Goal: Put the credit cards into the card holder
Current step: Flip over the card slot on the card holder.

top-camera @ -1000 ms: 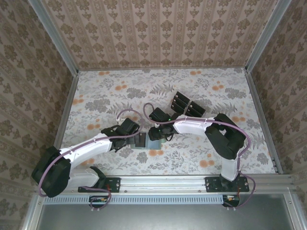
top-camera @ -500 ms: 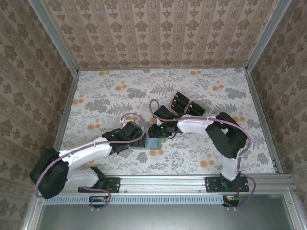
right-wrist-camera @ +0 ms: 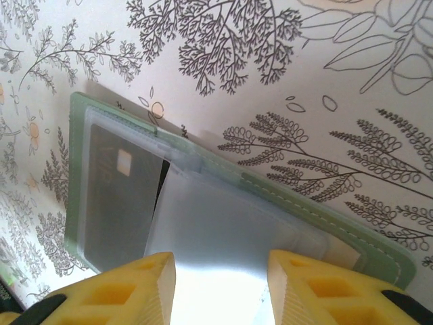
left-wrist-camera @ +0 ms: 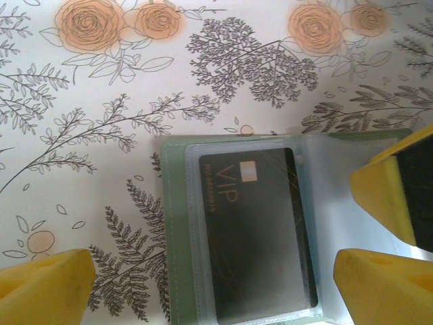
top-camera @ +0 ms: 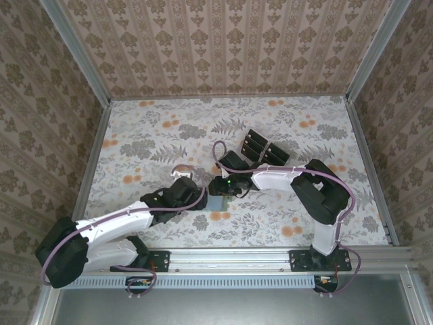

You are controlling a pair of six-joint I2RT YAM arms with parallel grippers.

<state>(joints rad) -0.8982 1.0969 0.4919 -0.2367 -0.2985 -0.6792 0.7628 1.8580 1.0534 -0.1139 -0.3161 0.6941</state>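
The card holder (top-camera: 215,202) lies open and flat on the floral surface (top-camera: 149,135), near its front edge, between the 2 arms. The left gripper (top-camera: 198,198) meets it from the left and the right gripper (top-camera: 220,191) from the far right side.

From the left wrist, the card holder (left-wrist-camera: 177,230) shows its sage-green border and a clear sleeve with 1 black credit card (left-wrist-camera: 257,230) inside, marked "VIP" with a small chip. The left gripper (left-wrist-camera: 213,284) is spread wide, 1 yellow fingertip over bare surface to the left of the holder and the other over its pale right half. It pinches nothing. Just above that fingertip, a yellow finger (left-wrist-camera: 385,196) of the right gripper sits on the holder's right half.

From the right wrist, the card holder (right-wrist-camera: 304,206) lies on a slant, with the credit card (right-wrist-camera: 115,203) seen dimly through its sleeve. A loose clear leaf (right-wrist-camera: 216,237) runs down between the 2 yellow fingers of the right gripper (right-wrist-camera: 222,291). The fingers stand partly apart on either side of it, and I cannot tell whether they press it.

Beyond the right arm, well apart from the holder, sits a cluster of black cards (top-camera: 260,145).
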